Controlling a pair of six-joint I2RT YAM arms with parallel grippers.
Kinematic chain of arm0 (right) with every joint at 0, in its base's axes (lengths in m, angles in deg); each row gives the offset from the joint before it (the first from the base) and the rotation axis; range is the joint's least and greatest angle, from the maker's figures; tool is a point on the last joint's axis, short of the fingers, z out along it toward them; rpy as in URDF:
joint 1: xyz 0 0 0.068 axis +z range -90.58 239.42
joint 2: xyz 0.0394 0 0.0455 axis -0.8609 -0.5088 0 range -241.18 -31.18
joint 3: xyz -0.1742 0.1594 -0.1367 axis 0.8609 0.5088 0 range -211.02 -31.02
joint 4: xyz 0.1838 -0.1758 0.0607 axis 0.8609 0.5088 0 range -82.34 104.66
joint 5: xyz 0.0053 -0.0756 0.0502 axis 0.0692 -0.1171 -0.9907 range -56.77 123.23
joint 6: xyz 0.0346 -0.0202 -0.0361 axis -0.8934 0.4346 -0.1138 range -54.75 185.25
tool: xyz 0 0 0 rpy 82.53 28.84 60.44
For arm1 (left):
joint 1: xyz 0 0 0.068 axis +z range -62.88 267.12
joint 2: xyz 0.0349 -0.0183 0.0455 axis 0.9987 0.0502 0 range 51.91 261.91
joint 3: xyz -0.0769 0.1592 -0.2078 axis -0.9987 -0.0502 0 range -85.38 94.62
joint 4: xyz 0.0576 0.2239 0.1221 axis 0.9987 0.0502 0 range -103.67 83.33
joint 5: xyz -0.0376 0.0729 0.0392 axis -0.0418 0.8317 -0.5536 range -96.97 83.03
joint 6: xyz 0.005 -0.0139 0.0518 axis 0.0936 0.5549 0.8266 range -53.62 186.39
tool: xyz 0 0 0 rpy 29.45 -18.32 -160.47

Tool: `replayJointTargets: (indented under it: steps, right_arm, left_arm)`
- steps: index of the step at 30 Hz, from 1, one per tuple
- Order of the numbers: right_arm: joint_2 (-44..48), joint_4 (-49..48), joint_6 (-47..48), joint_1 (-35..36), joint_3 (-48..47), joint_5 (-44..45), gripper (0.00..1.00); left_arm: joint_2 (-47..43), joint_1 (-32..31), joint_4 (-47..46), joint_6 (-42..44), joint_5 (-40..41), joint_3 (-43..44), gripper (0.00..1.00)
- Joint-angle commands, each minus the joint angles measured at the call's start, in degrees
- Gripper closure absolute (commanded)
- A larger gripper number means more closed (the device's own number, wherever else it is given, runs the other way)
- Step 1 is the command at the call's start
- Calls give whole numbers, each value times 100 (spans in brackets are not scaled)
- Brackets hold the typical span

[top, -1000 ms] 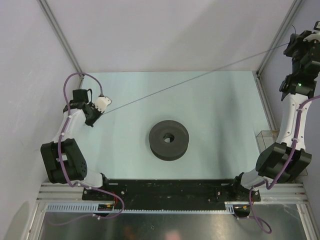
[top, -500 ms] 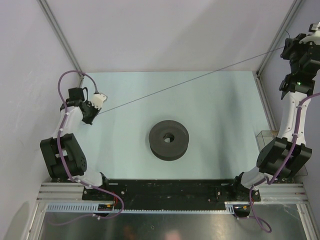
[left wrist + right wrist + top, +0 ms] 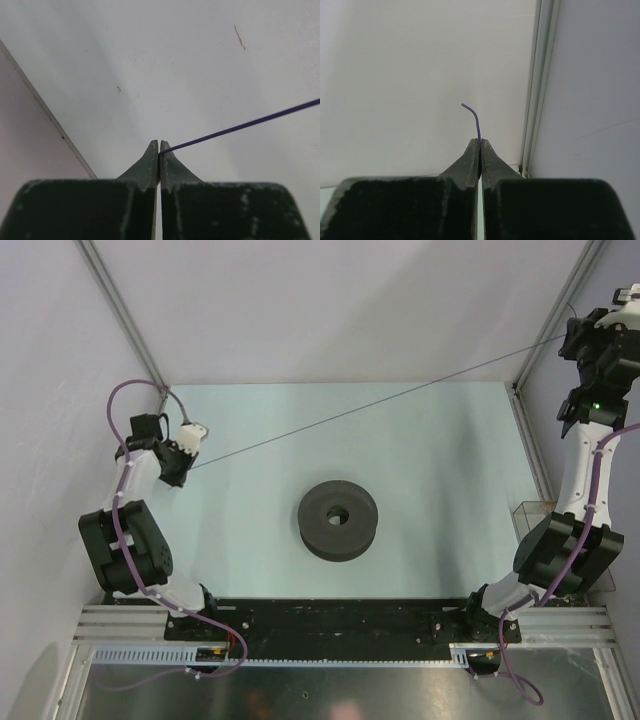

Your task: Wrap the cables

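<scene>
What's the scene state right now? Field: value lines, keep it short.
wire: thin, dark, stretched in a straight line between the two grippers
left gripper: shut on the wire at its fingertips, at the left side of the table
right gripper: shut on the wire, raised at the far right corner; a short bent end pokes past the tips
spool: dark grey ring flat on the table, mid-near; no wire on it
wrap: not started

Matt dark spool (image 3: 338,519), smooth pale table (image 3: 440,460) (faint sheen), smooth-coated cables (image 3: 240,126)
</scene>
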Motion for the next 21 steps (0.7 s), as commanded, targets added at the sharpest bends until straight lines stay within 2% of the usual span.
replayJointTargets:
  steps: [1,21]
  right_arm:
    - [-43,-862,483,-579,-303,1075,100]
    - [-232,-949,724,-1092,-416,822,100]
  left_arm:
    - [154,595,5,39,1220,165,100]
    - [341,937,63,-13,1152,450,100]
